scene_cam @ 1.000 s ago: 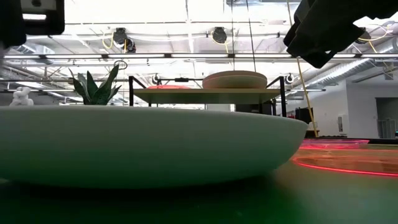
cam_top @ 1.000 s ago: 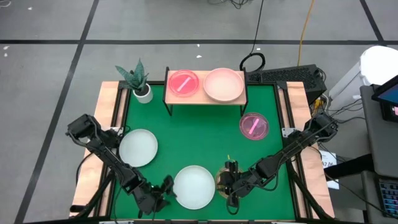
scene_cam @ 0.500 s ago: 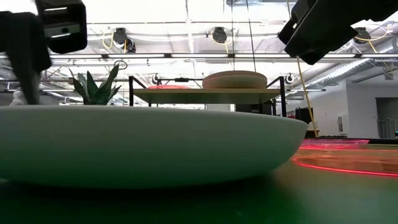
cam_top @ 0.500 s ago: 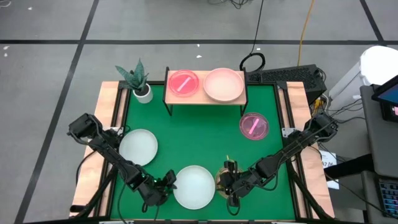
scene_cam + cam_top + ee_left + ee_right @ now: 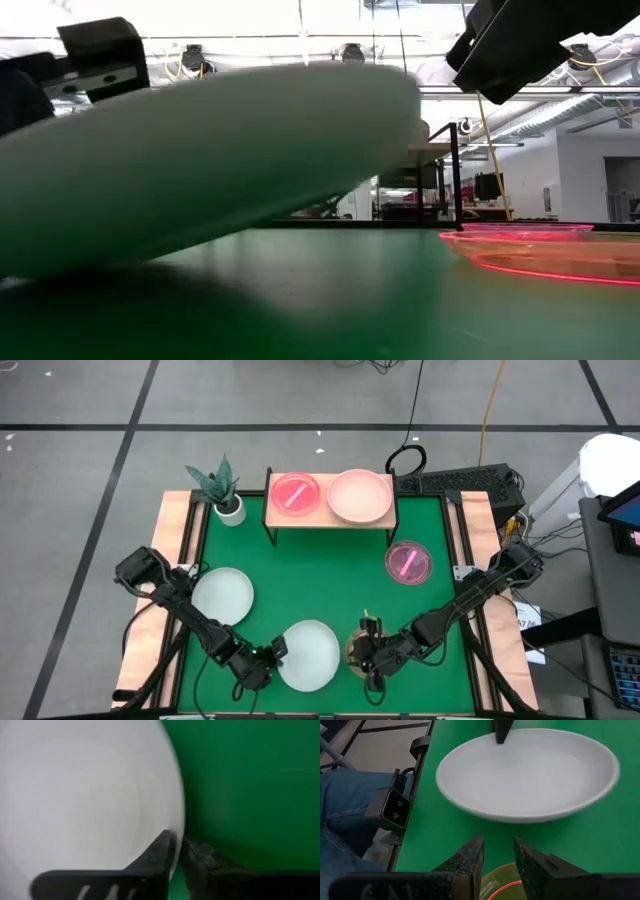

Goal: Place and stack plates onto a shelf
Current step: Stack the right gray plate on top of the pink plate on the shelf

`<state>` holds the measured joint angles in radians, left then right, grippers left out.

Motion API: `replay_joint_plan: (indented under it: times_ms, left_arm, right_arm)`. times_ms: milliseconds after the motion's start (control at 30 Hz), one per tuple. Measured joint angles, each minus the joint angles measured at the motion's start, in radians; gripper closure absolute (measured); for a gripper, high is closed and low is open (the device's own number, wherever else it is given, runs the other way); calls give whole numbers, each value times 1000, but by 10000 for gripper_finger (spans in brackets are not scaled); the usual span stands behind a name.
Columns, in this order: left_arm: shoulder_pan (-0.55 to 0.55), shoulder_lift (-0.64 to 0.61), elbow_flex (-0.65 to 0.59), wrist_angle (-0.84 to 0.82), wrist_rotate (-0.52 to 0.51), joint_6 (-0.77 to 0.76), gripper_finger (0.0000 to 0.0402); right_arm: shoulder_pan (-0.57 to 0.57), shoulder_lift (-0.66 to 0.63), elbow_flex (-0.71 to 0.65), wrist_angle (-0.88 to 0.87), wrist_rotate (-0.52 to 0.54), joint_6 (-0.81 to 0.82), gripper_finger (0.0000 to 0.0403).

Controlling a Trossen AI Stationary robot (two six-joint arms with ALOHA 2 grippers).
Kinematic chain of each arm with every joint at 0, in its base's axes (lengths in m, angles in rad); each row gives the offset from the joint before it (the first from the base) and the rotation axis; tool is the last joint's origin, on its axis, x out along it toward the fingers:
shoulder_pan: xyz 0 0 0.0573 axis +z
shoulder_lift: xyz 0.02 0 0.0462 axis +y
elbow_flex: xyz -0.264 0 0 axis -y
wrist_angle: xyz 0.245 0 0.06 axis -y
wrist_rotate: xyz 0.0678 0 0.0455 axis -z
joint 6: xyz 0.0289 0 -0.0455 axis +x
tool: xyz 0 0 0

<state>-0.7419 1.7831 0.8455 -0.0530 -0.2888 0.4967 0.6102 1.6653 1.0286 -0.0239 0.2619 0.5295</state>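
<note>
- the worktop (image 5: 330,575) is a green mat, with the shelf (image 5: 331,512) at its far edge; the shelf already carries a translucent pink plate (image 5: 295,494) and a salmon plate (image 5: 360,496) side by side, so the way for the next plate runs from the near edge straight up the mat to the far side.
- the white plate (image 5: 310,655) sits near the front edge, tilted, its side away from the left arm raised off the mat in the low view.
- a second pale plate (image 5: 222,597) lies flat near the mat's left side, and a pink striped plate (image 5: 408,562) lies flat toward the right, both untouched.
- the left claw (image 5: 268,658) is pinched down on the rim of the white plate at its left side; the wrist view shows one finger (image 5: 161,851) inside the rim and the other outside, nearly together. the plate spreads away from this claw toward the mat's middle, so a lift would likely hang it from one edge.
- the right claw (image 5: 368,657) hovers just right of the white plate, over a small amber plate (image 5: 507,880), its fingers partly apart and holding nothing.
</note>
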Motion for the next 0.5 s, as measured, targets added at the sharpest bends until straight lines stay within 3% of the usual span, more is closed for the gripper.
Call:
replay_joint_plan:
  times_ms: [100,500]
  left_arm:
    - [2,5,2,14,-12,-1,390]
    - [38,-101,-3,-42,-106,79,392]
  right_arm:
    - [-2,0,0,11,2,0,314]
    - [-36,-1,9,113,-49,-163,314]
